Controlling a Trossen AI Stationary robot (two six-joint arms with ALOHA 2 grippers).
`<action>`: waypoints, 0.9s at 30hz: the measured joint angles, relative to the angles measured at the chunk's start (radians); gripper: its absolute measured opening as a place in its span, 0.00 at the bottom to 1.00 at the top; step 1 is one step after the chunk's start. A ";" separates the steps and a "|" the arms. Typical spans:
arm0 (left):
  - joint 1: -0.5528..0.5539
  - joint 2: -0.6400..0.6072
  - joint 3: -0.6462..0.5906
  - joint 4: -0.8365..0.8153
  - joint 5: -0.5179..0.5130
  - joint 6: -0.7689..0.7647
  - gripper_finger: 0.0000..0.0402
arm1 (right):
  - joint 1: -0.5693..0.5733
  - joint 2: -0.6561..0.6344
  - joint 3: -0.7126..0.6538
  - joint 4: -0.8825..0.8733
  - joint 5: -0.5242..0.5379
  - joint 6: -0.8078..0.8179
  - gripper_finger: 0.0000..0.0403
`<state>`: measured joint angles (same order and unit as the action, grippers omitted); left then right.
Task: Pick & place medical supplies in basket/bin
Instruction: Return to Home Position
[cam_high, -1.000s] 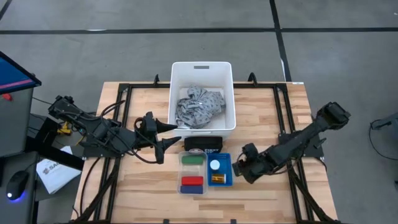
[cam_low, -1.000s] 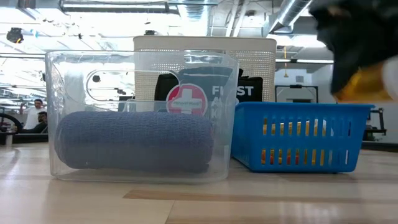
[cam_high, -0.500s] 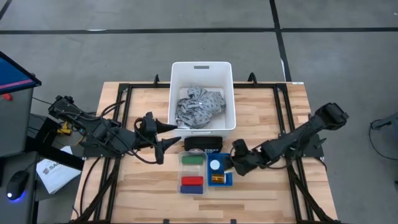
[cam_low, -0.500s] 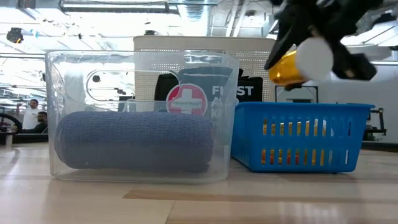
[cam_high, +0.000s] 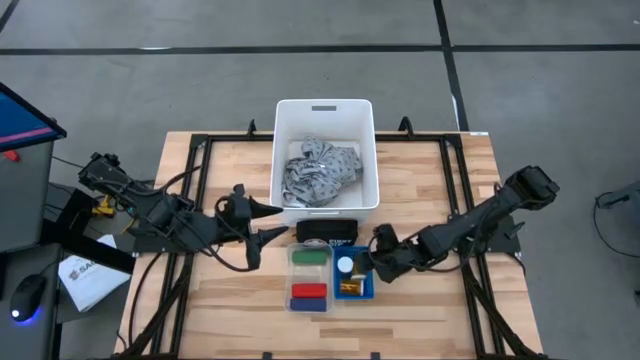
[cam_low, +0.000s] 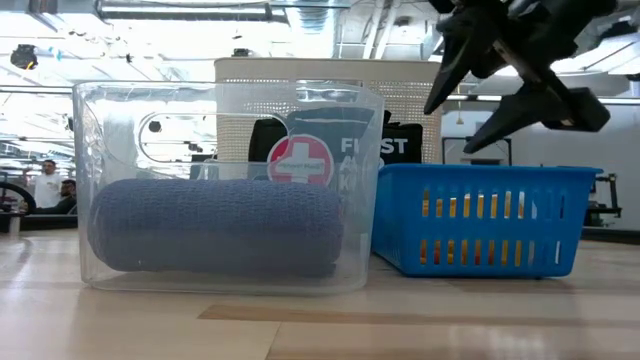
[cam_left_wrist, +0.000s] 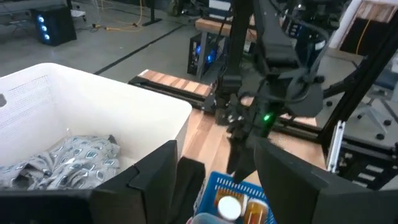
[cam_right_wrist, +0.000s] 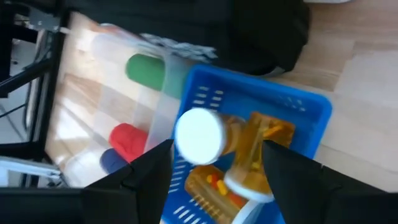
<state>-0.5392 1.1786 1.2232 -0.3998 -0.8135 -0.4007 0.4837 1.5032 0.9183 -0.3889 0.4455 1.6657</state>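
right fingers (cam_right_wrist: 149, 177) wide above blue bin (cam_low: 480, 225) with orange pill bottles (cam_right_wrist: 252, 146) | left fingers (cam_left_wrist: 152, 180) wide near white tub (cam_high: 325, 102)

**Clearance around the small blue slotted plastic basket** (cam_low: 480, 215). The right gripper (cam_high: 368, 263), fingers spread, hangs over the basket's rim on the right-arm side and blocks part of the open top. Orange pill bottles (cam_right_wrist: 258, 149) crowd the floor inside. A clear plastic box (cam_high: 309, 272) stands just beside the basket on the left-arm side. A black first-aid pouch (cam_high: 327, 232) lies just behind it, and behind that rises the large, deep white plastic tub (cam_high: 277, 150). The left gripper (cam_high: 283, 219), fingers apart, stands beyond the clear box, near the tub's front corner. The right arm (cam_high: 470, 225) slants away behind and to the right-arm side. Bare wooden tabletop (cam_high: 420, 320) lies open in front of the basket.
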 joint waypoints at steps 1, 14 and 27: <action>-0.001 0.000 0.000 -0.010 0.000 0.000 0.51 | 0.005 0.000 0.007 -0.001 0.004 0.000 0.59; 0.002 -0.377 -0.257 -0.106 0.020 -0.115 0.51 | 0.187 -0.080 0.087 -0.215 0.122 0.105 0.59; 0.360 -0.563 -0.773 0.459 0.495 0.102 0.51 | 0.248 -0.246 0.087 -0.284 0.236 0.133 0.59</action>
<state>-0.1790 0.6154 0.4499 0.0591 -0.3181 -0.2985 0.7319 1.2568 1.0054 -0.6731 0.6819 1.7983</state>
